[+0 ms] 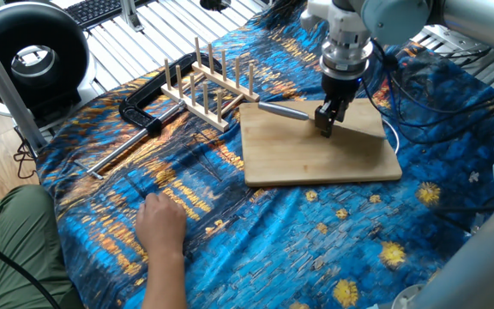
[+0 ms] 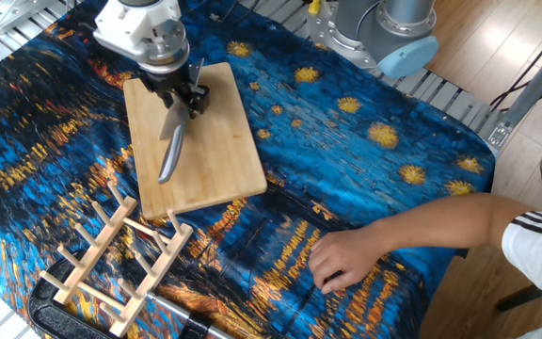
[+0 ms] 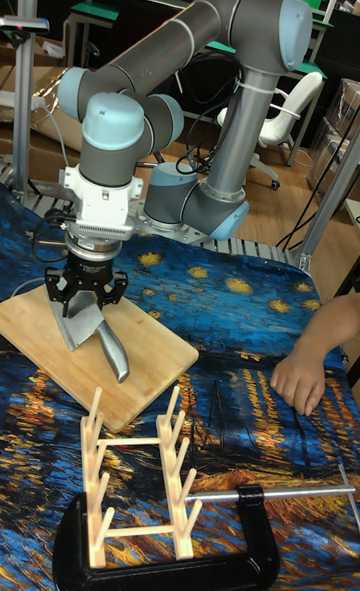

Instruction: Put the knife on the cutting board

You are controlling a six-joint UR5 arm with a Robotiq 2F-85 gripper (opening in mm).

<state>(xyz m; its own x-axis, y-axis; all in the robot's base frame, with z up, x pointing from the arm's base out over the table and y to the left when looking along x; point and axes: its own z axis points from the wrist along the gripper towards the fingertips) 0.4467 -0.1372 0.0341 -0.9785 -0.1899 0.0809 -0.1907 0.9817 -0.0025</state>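
Observation:
The silver knife is over the light bamboo cutting board, its handle pointing toward the peg rack. My gripper comes straight down on it and is shut on the knife where blade meets handle. The other fixed view has the gripper above the cutting board, with the knife handle sloping down toward the board's surface. In the tall fixed view the gripper pinches the broad blade, and the handle tip hangs close over the board.
A wooden peg rack stands just left of the board, with a black clamp and its long rod beyond it. A person's hand rests on the blue cloth near the front. Cables trail at the right.

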